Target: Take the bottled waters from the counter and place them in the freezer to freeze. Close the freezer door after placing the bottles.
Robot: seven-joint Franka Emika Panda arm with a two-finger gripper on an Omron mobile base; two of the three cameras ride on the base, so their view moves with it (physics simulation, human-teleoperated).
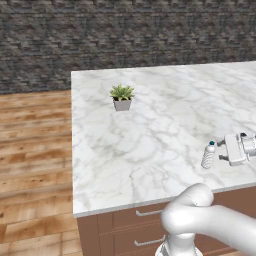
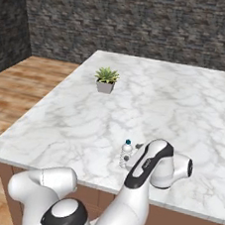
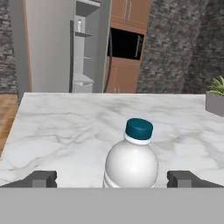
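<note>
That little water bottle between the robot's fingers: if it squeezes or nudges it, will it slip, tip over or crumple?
The bottle stands upright, narrow and tall, so a sideways nudge would probably tip it, and then it might roll on the smooth marble counter. Its ribbed, white plastic sides likely give a little under a squeeze, though the ribs should help grip. The tool is open, one finger either side.

A small potted plant (image 1: 122,97) in a grey pot stood upright, with a dark stone wall (image 1: 125,35) and wood floor (image 1: 32,150) beyond, and a black oven recess (image 3: 126,43) set in brown cabinets (image 3: 131,11) lay far off.
</note>
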